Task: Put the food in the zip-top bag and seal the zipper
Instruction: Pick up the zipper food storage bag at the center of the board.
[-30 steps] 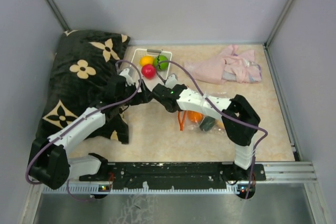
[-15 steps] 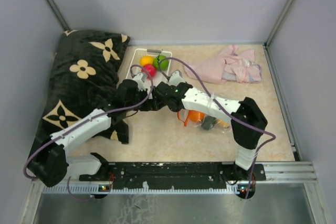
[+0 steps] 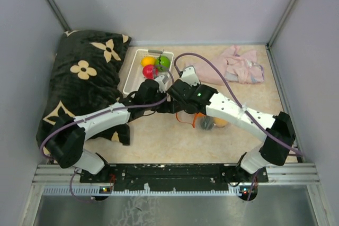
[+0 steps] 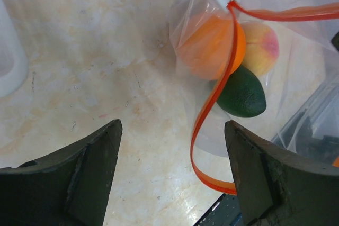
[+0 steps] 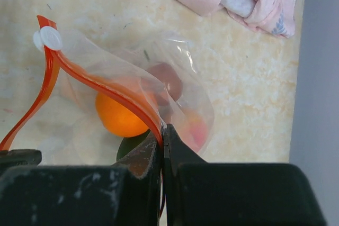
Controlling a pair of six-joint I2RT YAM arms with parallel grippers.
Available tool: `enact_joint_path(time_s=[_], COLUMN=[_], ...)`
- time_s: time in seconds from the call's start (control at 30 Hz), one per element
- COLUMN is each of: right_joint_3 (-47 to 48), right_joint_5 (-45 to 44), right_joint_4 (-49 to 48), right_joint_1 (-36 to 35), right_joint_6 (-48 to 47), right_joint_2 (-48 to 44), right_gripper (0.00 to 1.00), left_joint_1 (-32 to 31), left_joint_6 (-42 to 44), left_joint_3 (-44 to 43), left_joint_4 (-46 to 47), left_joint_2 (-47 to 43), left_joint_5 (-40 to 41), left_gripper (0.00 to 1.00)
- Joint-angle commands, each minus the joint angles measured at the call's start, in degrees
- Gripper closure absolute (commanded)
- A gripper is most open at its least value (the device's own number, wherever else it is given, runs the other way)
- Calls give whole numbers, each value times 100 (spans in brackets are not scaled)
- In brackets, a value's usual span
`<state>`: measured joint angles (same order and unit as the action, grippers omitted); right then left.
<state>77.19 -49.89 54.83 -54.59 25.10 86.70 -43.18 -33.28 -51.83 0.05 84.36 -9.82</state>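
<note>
The clear zip-top bag (image 5: 175,93) lies on the table with an orange (image 4: 212,46), a peach (image 4: 262,48) and a dark green (image 4: 241,93) food piece inside. Its red-orange zipper (image 4: 212,115) loops open at the mouth, a white slider (image 5: 50,38) at one end. My right gripper (image 5: 163,130) is shut on the zipper strip, holding that edge up. My left gripper (image 4: 172,168) hangs open above the bare table just left of the bag mouth, nothing between its fingers. Yellow (image 3: 148,61), red (image 3: 149,71) and bright green (image 3: 162,62) food sit in the white basket (image 3: 131,75).
A black flowered pillow (image 3: 79,78) fills the left side, under the left arm. A crumpled pink cloth (image 3: 233,64) lies at the back right. Grey walls close in the table on three sides. Both wrists crowd together between basket and bag.
My right gripper has closed on the zipper strip and lifted that edge of the bag. The left arm has moved further right; the left gripper now hangs beside the bag mouth.
</note>
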Motion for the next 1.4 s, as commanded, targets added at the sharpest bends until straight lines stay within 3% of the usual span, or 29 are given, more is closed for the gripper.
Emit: enact_joint_path(time_s=[0.0,0.17,0.27,0.4,0.47,0.67,0.9,1.07,1.23,1.37], right_joint_3=[-152,-371,-472,-617,-666,-631,-521,-572,-571,-532], right_joint_5=[17,181,317,436,491,562,568,600,721,690], right_joint_4=[-549,-765,-827,-851,-821,-590,-395,-350,-376,-321], right_joint_1=[-54,46,143,242,285,330,386,543,717,862], right_joint_6=[61,21,-8,-103,-164,-289,-395,-498,-650,-820], right_joint_2=[-471,-777,-924,-1129,-1233,-1498,-1785,-1933,-2080,-2234], right_gripper=[98,97,96,92,89,76,69,73,87,92], left_joint_1=[-124,-293,-424,-580,-654,-831,-1065,-1143,-1149,-1158], left_joint_6=[-13,-13,24,186,268,454,505,620,828,1087], left_joint_3=[-134,-158,-233,-554,-743,-1343,-1827,-2086,-2476,-2841], left_joint_4=[145,132,60,-258,-394,-717,-811,-967,-1210,-1382], left_joint_2=[187,213,230,191,91,61,233,310,486,700], left_joint_5=[56,99,163,367,535,650,678,748,763,842], left_gripper=[18,30,42,76,87,98,100,100,100,100])
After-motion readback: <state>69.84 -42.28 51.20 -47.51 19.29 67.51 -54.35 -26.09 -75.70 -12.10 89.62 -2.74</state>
